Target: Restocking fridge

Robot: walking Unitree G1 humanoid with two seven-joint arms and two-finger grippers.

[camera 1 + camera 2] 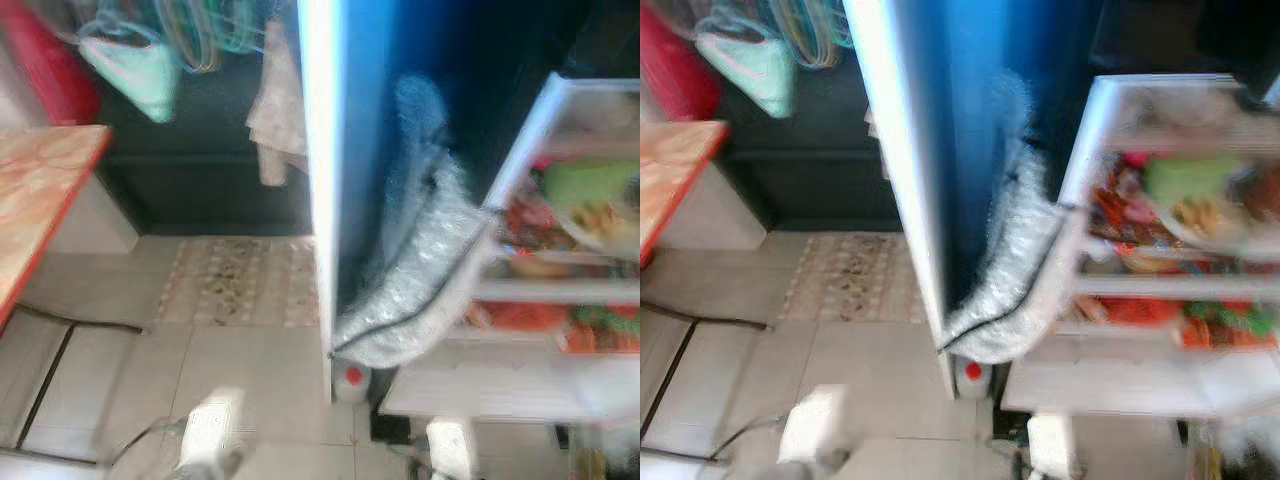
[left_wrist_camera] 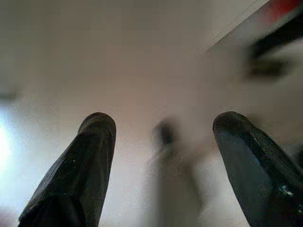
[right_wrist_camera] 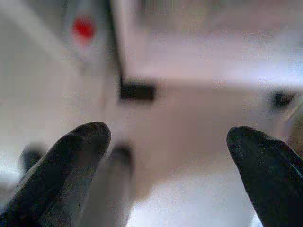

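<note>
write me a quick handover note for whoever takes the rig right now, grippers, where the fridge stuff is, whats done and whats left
Left gripper: open, holding nothing, pointed down at the pale floor.
Right gripper: open, holding nothing, low near the fridge base.
Fridge: blue, door open; inner shelves on the robot's right already carry red and green food. A silvery padded wrap hangs outside the fridge, at its left side. A small red-capped bottle stands on the floor at the door's foot.
Done: door open, some shelves filled.
Left: nothing is in hand, so fetch the next item and place it. Head views are blurred.
</note>
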